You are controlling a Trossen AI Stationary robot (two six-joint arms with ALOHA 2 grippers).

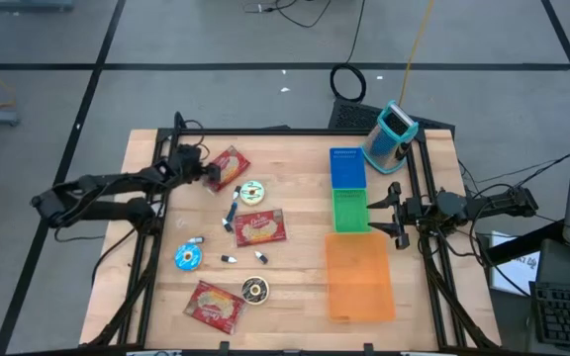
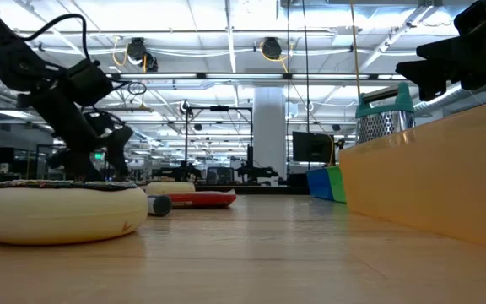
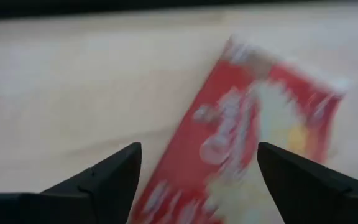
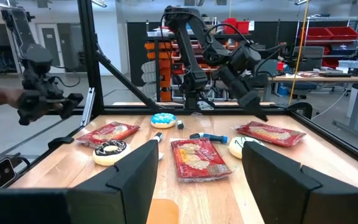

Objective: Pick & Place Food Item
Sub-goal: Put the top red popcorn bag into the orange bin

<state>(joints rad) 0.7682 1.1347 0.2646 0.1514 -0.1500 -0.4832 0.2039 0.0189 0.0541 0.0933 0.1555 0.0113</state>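
While the left gripper (image 1: 209, 174), fingers (image 3: 104, 180) spread wide, is hovering over the red snack packet (image 1: 229, 168) near the surface's far-left corner, the packet is looking light, crinkly, slippery; an edge pinch seems best. The right gripper (image 1: 376, 213), fingers apart, is waiting at the right edge.

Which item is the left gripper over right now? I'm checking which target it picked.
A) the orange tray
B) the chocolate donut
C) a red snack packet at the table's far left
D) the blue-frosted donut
C: in the high view the left gripper sits at the edge of the red snack packet, and its wrist view shows that packet between open fingers, not gripped.
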